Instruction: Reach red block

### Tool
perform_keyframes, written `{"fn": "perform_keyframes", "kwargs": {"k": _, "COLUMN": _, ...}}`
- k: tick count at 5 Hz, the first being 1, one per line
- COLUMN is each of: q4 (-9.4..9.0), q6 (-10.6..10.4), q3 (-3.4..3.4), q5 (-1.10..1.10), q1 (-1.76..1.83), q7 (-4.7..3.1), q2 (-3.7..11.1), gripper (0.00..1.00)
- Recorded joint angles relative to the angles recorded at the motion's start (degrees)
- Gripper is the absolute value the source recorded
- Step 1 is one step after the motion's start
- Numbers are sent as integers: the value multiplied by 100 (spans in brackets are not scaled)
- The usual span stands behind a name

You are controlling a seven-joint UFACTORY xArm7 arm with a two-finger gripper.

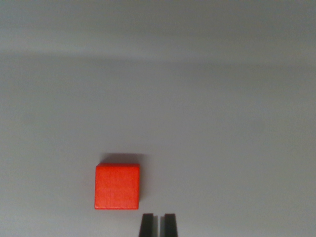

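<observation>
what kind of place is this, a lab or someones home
Probably a lab test bench, though little shows: a plain grey surface, one red block lying on it, and the gripper at the bottom edge.

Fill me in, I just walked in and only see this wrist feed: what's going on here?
A single robot arm is working toward a red block that lies alone on a plain grey surface. The gripper shows at the bottom edge of the wrist view, its two dark fingertips close together with only a thin gap between them. It holds nothing. The block lies just up and toward the wrist view's left of the fingertips, apart from them, so the reach is not yet finished.
</observation>
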Motion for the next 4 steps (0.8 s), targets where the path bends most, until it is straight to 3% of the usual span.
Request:
{"fn": "perform_keyframes", "kwargs": {"k": 1, "q4": 0, "q6": 0, "q3": 0, "q5": 0, "q1": 0, "q7": 0, "q2": 0, "gripper": 0}}
{"fn": "perform_keyframes", "kwargs": {"k": 2, "q4": -148, "q6": -266, "q3": 23, "q5": -5, "q1": 25, "q7": 27, "q2": 165, "gripper": 0}}
{"fn": "perform_keyframes", "kwargs": {"k": 3, "q4": -148, "q6": -266, "q3": 23, "q5": -5, "q1": 25, "q7": 27, "q2": 165, "gripper": 0}}
{"fn": "perform_keyframes", "kwargs": {"k": 4, "q4": -291, "q6": -524, "q3": 44, "q5": -9, "q1": 50, "q7": 54, "q2": 325, "gripper": 0}}
